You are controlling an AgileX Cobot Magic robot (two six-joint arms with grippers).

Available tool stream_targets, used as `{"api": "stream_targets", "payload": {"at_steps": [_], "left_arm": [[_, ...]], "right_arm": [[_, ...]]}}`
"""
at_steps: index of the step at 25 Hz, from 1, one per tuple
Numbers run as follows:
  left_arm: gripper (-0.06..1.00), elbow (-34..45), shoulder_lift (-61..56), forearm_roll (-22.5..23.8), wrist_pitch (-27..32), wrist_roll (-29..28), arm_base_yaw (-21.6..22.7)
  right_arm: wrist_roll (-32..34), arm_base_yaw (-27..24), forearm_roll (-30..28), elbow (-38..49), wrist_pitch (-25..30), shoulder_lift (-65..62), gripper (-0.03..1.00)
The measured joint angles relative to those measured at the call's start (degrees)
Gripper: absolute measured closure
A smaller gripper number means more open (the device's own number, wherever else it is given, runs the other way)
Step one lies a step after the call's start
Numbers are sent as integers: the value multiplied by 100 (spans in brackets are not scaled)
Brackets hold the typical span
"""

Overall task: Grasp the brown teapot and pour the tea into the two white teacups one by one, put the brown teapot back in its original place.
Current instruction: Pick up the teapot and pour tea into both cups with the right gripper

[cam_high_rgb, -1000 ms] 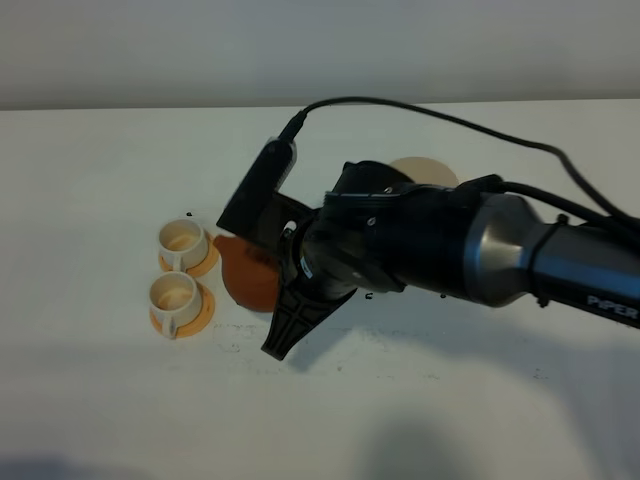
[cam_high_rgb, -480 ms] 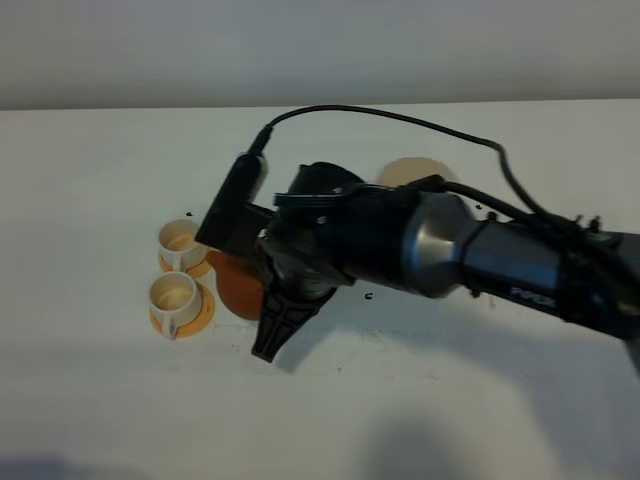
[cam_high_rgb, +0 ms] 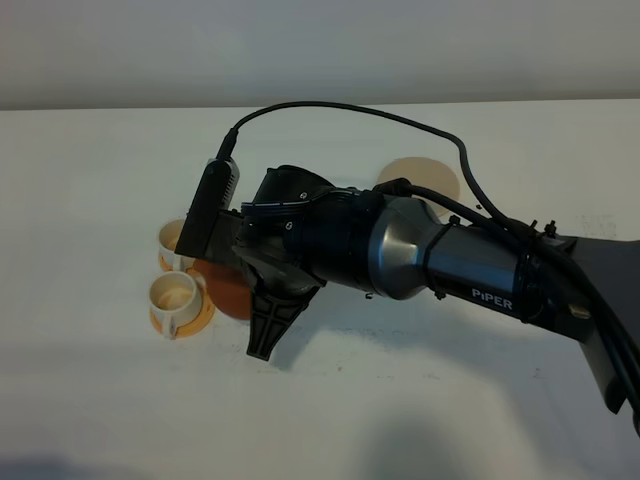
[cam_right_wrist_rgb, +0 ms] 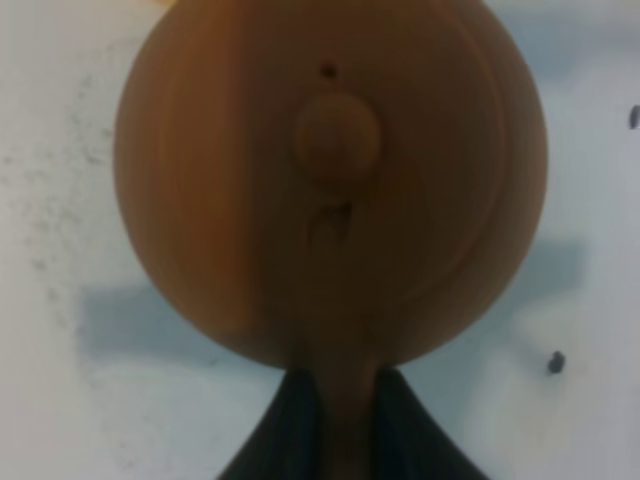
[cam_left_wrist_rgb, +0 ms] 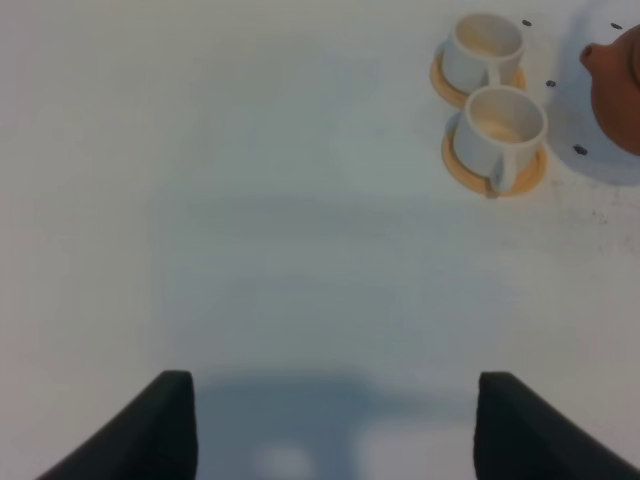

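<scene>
Beside the teacups (cam_high_rgb: pixel 172 292), right fingers (cam_right_wrist_rgb: pixel 268 452) clamped on the brown teapot (cam_high_rgb: pixel 226 293) have moved it closer; left fingers (cam_left_wrist_rgb: pixel 150 430) apart.

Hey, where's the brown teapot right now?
In the exterior high view the brown teapot is left of centre, just right of the two white teacups, its handle pinched in the right tool.

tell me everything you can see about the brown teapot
The brown teapot is squat, round and matte reddish-brown, clay-like. Its lid is on, with a round knob and a small vent hole. It looks upright. The right tool is shut on its handle. Its short spout faces the two white teacups close by, without touching them. A shadow beneath hints it is lifted.
</scene>
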Motion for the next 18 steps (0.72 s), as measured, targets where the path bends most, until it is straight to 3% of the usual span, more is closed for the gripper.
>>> {"api": "stream_targets", "payload": {"at_steps": [18], "left_arm": [[38, 0, 0, 0, 0, 0, 0]], "right_arm": [[-151, 59, -404, -359, 173, 303, 87]]}}
